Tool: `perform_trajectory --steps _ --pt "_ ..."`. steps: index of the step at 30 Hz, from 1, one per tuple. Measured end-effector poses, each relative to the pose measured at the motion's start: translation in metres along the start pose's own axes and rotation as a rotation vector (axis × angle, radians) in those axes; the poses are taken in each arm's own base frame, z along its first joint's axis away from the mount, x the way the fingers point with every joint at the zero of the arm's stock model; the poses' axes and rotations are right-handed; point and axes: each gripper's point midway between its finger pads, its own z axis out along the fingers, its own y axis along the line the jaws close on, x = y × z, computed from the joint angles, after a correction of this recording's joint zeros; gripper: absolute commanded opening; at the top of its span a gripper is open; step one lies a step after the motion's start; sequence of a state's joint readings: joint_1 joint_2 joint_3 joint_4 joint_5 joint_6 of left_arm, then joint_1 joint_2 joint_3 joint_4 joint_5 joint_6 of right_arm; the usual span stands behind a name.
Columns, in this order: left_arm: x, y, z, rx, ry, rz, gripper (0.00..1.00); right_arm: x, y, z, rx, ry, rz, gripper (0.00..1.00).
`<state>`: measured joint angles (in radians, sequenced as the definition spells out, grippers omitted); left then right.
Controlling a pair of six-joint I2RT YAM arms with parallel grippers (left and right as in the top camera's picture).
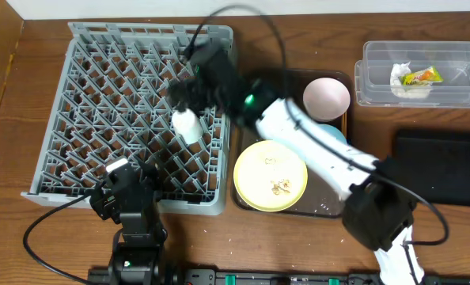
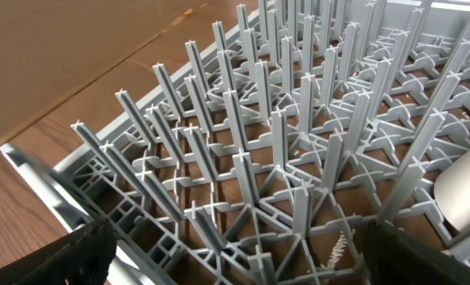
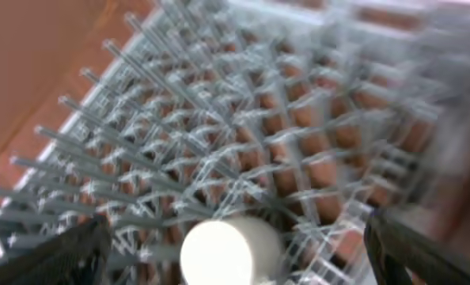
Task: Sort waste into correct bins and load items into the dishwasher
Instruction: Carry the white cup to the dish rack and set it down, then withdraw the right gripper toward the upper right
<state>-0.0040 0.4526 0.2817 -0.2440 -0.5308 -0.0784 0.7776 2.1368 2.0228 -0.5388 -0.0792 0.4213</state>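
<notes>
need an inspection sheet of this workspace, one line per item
surface: wooden table
job's things: cup in rack; plate with crumbs and pink bowl on brown tray; tissue and wrapper in tub; black tray at right
clutter: nothing seen
tools: left tool open, low over rack's near edge; right tool open above cup
cables: black cable arcs over rack's far corner; another loops off front edge
surroundings: pale wall behind table
</notes>
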Motion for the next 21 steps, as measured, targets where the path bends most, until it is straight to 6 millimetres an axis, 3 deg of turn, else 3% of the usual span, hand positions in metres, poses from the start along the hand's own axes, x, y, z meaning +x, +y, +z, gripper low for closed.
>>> perform_trajectory --steps 4,8,10,14,21 --pt "0.0 0.0 0.0 0.0 0.0 0.0 1.0 -0.041 -0.061 -0.041 0.115 0.0 0.083 0.97" --pt "0.0 0.0 0.0 0.0 0.0 0.0 1.0 -0.052 -0.147 -0.077 0.264 0.034 0.2 0.78" --pt "0.0 0.0 0.0 0.0 0.0 0.0 1.0 -0.044 -0.193 -0.091 0.347 0.069 0.28 0.75" --pt "0.0 0.0 0.0 0.0 0.0 0.0 1.0 -0.027 -0.24 -0.103 0.424 0.108 0.368 0.77" --pt "0.0 0.0 0.0 0.0 0.0 0.0 1.0 0.032 -0.272 -0.084 0.484 0.24 0.436 0.76"
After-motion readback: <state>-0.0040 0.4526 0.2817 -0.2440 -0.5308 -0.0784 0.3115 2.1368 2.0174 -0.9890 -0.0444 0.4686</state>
